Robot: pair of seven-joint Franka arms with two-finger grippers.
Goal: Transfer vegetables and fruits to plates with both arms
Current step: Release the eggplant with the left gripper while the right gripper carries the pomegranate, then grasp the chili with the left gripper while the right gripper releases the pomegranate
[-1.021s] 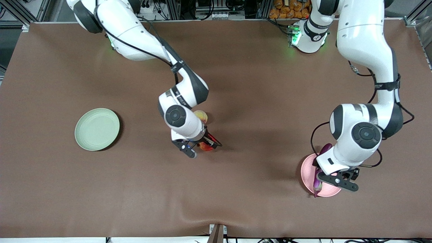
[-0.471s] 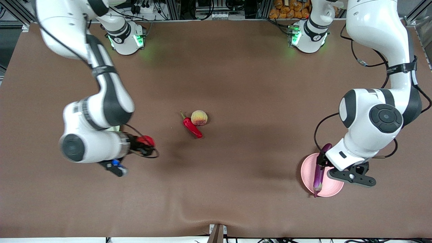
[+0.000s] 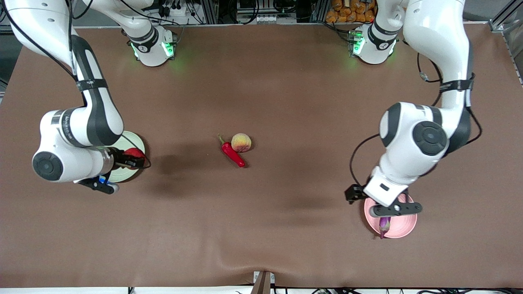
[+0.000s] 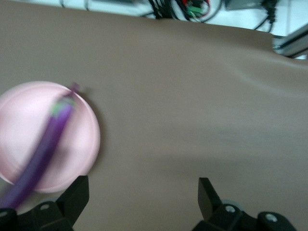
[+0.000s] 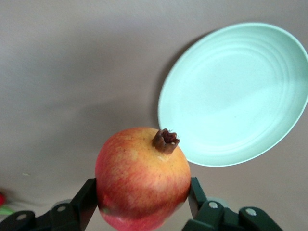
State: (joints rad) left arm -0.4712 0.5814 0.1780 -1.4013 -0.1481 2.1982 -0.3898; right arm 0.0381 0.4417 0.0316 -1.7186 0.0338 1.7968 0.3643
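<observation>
My right gripper (image 3: 136, 158) is shut on the round red pomegranate (image 3: 134, 153) and holds it over the edge of the pale green plate (image 3: 131, 140). In the right wrist view the pomegranate (image 5: 143, 178) sits between the fingers (image 5: 86, 197), with the green plate (image 5: 236, 96) beside it. My left gripper (image 3: 394, 210) is open and empty above the pale pink plate (image 3: 404, 229). The purple eggplant (image 3: 384, 224) lies on that plate, mostly hidden by the arm. It shows along the pink plate (image 4: 24, 110) in the left wrist view (image 4: 45, 144). The red chili (image 3: 233, 154) and the peach (image 3: 241, 142) lie touching at mid-table.
The brown table cloth (image 3: 286, 228) has a raised fold near its front edge. Both arm bases stand along the table's back edge. Cables and clutter lie past that edge.
My right arm carried the pomegranate from mid-table to over the green plate, uncovering the chili and peach. My left gripper rose and shifted over the pink plate.
</observation>
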